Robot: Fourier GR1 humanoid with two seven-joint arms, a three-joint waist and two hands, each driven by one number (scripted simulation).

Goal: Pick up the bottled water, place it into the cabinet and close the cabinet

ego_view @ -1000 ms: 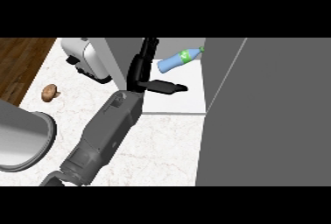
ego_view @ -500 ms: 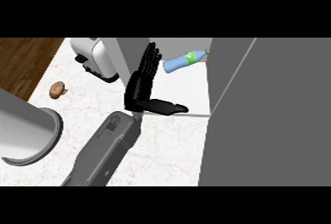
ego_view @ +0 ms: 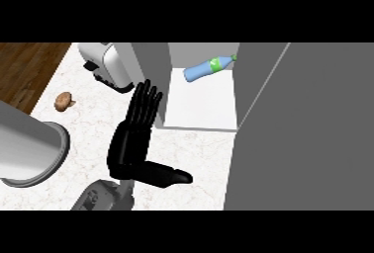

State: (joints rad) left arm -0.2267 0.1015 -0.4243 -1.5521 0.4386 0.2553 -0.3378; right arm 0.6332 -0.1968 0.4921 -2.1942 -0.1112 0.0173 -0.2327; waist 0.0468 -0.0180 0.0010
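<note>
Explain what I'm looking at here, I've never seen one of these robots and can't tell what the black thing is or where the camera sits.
The camera sits in the robot's head, looking steeply down at a marble counter. The black thing is a hand on a grey forearm; its fingers are straight and it holds nothing. Which arm it belongs to I can't tell, and no other hand shows. The bottle, blue with a green cap, lies on its side on the white floor of the open cabinet, whose grey door stands at the right. On the counter at the left are a toaster, a small brown item and a big grey pot.
</note>
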